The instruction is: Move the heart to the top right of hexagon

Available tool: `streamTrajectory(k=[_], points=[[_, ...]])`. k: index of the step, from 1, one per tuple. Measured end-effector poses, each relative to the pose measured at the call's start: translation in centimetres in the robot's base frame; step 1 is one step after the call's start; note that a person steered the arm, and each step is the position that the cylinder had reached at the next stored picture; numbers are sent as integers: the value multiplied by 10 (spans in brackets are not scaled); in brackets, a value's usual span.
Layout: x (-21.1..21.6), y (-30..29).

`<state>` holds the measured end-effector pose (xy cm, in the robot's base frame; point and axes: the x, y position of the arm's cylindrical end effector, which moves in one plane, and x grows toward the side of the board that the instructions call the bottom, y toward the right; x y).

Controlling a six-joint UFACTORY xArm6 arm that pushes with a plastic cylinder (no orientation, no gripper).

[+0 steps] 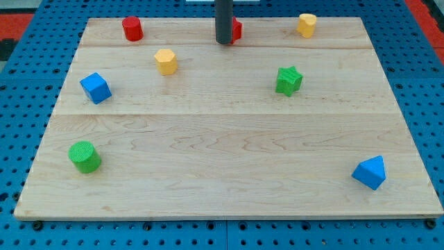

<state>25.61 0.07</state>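
Rod's tip sat at top centre of wooden surface, touching partly hidden red block on its right; shape unclear. No pincer on rod. Yellow heart upper right, well apart. Yellow hexagon upper left, below red cylinder. Green star right of centre.

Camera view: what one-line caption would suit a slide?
My tip touches a red block at the wooden board's top edge, the yellow hexagon to its left.
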Motion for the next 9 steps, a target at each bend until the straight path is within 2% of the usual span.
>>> streamTrajectory(k=[1,3,4,5,6,7,8,9], points=[[6,4],[26,143],[4,232],[-18,272],[-61,190],[-40,119],[30,107],[66,56]])
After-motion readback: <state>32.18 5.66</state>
